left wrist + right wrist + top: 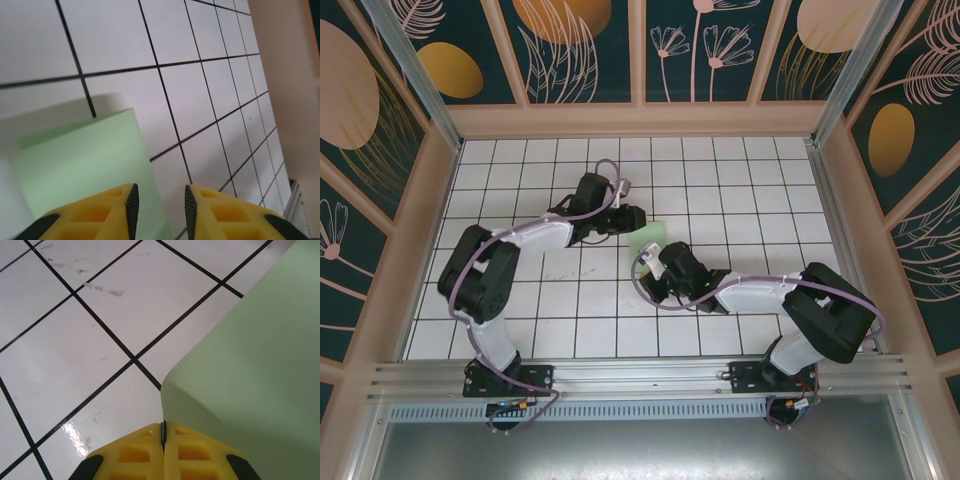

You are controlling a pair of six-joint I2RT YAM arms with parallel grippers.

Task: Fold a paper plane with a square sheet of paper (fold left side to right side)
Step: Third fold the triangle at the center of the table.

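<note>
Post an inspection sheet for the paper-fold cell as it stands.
Surface: white gridded table, faint scuffs.
Job's things: square sheet of paper, pale green, between the grippers, one edge lifted off the tiles.
Clutter: nothing seen.
Grippers: left gripper open over the sheet's edge; right gripper shut, seemingly pinching the sheet.
Cables: lavender cables routed along both arms, off the paper.
Surroundings: floral panelled walls; aluminium rail at the near edge.

Robot lab cell, aluminium frame (640,375), tiled table (520,300), floral wall panels (580,50)
</note>
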